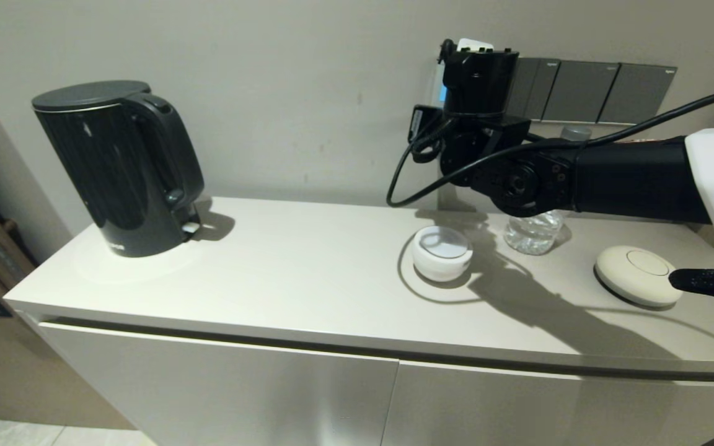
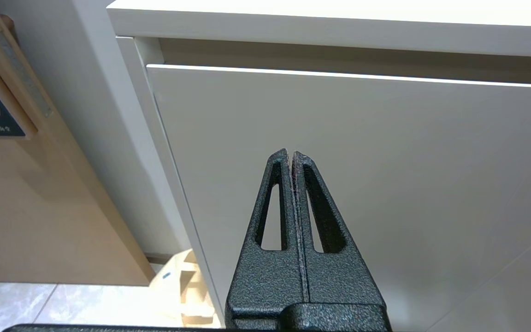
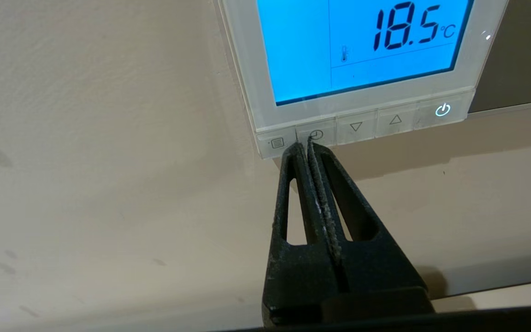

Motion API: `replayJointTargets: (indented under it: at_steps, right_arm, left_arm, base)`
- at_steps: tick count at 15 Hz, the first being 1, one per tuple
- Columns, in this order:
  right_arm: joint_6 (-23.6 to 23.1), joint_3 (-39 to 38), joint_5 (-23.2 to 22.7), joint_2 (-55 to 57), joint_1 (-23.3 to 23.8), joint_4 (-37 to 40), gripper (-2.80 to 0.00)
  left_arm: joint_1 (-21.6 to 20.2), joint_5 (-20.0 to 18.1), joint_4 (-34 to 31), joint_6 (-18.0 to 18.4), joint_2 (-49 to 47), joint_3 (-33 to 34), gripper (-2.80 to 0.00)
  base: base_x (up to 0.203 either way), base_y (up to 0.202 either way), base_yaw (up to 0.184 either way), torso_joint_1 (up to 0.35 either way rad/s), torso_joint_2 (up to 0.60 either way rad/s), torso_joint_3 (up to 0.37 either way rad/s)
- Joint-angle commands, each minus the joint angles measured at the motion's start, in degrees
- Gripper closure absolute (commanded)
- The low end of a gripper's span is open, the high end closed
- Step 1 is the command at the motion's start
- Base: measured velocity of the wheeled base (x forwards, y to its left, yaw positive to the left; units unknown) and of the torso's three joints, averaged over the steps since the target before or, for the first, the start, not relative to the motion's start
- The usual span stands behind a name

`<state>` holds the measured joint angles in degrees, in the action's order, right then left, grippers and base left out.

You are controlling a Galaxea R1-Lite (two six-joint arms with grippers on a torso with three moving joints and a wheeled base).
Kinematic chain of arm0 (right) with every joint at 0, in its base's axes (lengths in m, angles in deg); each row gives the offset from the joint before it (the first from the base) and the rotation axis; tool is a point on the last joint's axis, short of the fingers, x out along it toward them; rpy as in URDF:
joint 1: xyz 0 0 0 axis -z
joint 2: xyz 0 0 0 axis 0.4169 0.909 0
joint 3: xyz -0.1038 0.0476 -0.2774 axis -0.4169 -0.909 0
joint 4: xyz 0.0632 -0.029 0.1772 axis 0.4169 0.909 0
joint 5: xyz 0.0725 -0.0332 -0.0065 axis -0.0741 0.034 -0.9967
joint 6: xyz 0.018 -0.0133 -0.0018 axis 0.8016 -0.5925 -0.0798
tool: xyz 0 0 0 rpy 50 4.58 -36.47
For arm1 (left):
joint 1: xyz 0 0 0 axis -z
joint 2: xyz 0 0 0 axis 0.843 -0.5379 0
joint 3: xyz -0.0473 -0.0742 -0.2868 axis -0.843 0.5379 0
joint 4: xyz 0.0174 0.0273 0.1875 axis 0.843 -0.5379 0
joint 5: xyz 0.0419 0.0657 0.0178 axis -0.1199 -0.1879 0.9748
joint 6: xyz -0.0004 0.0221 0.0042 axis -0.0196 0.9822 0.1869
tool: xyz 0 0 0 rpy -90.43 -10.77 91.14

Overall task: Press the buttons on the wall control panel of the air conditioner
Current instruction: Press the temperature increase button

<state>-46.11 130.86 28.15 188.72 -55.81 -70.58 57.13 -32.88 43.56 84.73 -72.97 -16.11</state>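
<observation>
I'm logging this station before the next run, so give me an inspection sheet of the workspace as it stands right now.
Surface: pale cabinet top, flat.
Job's things: wall control panel lit blue, reading 18.5 °C; buttons in a row under the screen.
Clutter: black kettle, white bowl, water bottle, cream round disc.
Grippers: right gripper shut, tips at the clock button; left gripper shut, parked low facing the cabinet door.
Cables: black cable looping off the right arm.
Surroundings: dark grey switch plates beside the panel.
</observation>
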Motion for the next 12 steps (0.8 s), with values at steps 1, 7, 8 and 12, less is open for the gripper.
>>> replayJointTargets:
  at_steps: [1, 7, 8, 12]
  right_arm:
    - [0.07, -0.15, 0.23, -0.06, -0.03, -0.05, 0.00]
    - [0.33, -0.77, 0.41, -0.68, -1.00, -0.14, 0.00]
    - [0.26, -0.82, 0.41, -0.91, -1.00, -0.14, 0.00]
    - [0.33, -0.86, 0.41, -1.38, -1.17, -0.14, 0.00]
  left_arm:
    - [-0.02, 0.04, 0.04, 0.00, 0.02, 0.00, 0.00]
    - [-0.11, 0.04, 0.04, -0.08, 0.00, 0.00, 0.00]
    - [-0.02, 0.04, 0.04, -0.08, 0.02, 0.00, 0.00]
    - [-0.02, 0.04, 0.04, -0.08, 0.02, 0.00, 0.00]
  base:
    - [0.000, 0.000, 0.000, 0.000, 0.00, 0.000]
    - [0.000, 0.000, 0.000, 0.000, 0.00, 0.000]
    - [0.000, 0.000, 0.000, 0.000, 0.00, 0.000]
    - [0.000, 0.000, 0.000, 0.000, 0.00, 0.000]
